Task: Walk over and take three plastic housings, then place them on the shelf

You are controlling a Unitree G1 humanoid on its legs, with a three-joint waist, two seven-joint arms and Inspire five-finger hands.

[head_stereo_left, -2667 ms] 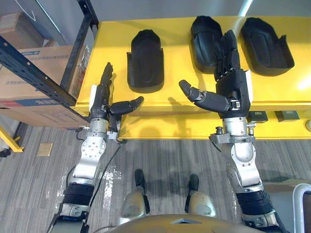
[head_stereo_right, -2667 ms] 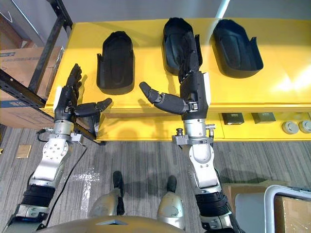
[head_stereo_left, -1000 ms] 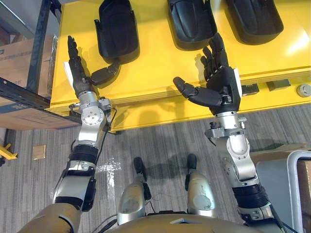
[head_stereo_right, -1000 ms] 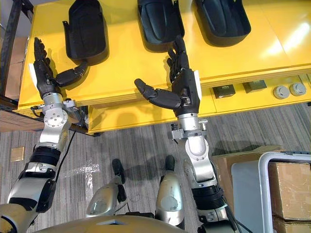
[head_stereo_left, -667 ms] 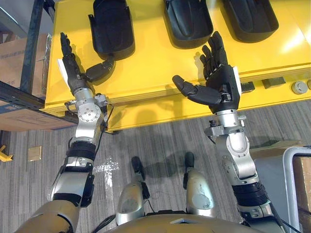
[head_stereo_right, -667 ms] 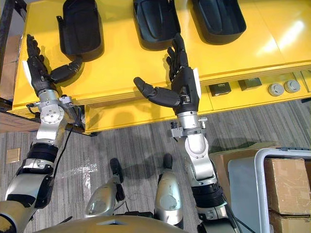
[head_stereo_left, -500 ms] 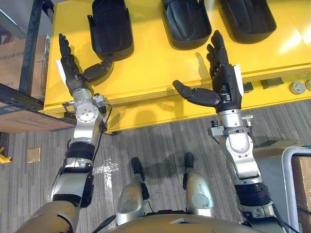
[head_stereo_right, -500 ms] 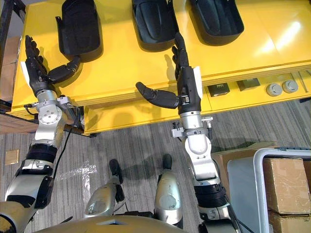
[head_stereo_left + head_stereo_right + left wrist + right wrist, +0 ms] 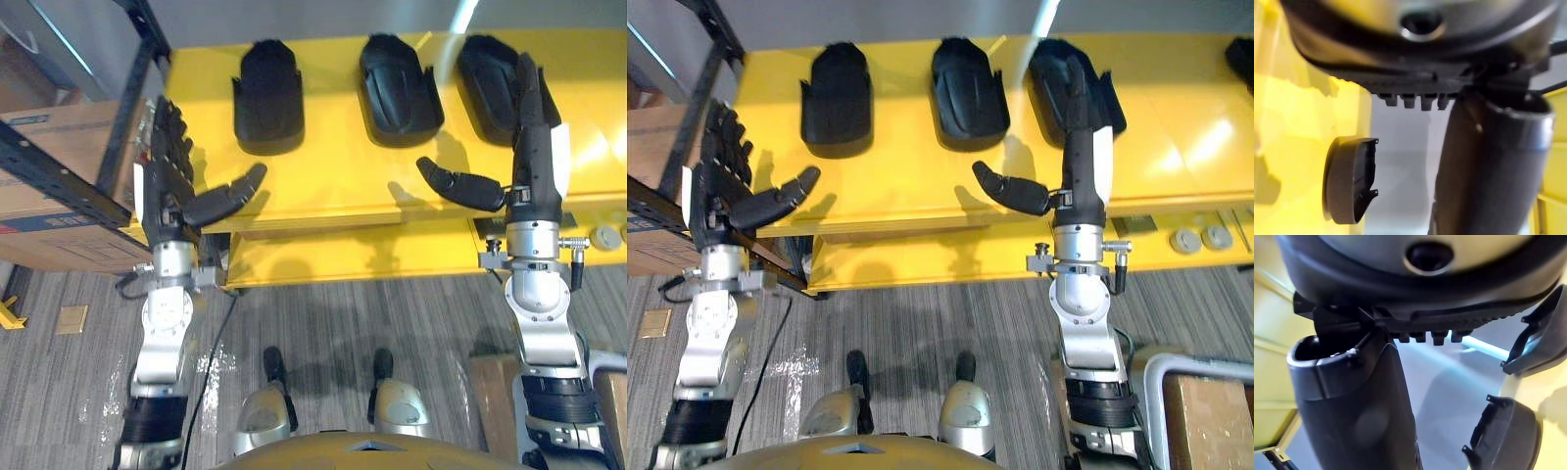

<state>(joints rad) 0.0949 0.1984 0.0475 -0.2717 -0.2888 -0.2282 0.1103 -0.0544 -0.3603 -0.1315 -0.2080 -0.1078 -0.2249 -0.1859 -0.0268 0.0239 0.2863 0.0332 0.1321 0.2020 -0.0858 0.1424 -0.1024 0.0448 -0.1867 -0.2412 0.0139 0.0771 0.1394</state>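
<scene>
Right hand (image 9: 536, 157) hung open, fingers straight, over the rightmost black plastic housing (image 9: 485, 78) on the yellow table (image 9: 333, 176), at an angle to its long axis; left hand (image 9: 165, 186), open too, sat nearer the leftmost housing (image 9: 267, 98).

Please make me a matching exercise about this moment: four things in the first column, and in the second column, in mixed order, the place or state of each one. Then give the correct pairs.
Column one
1. left hand
2. right hand
3. middle housing
4. cardboard box

Column two
A. brown, off the table, by the dark rack
B. open, fingers stretched over the right housing
C. lies free on the yellow table, between the left housing and the right housing
D. open, at the yellow table's left edge

Pairs: 1-D, 2-B, 3-C, 4-A
</scene>
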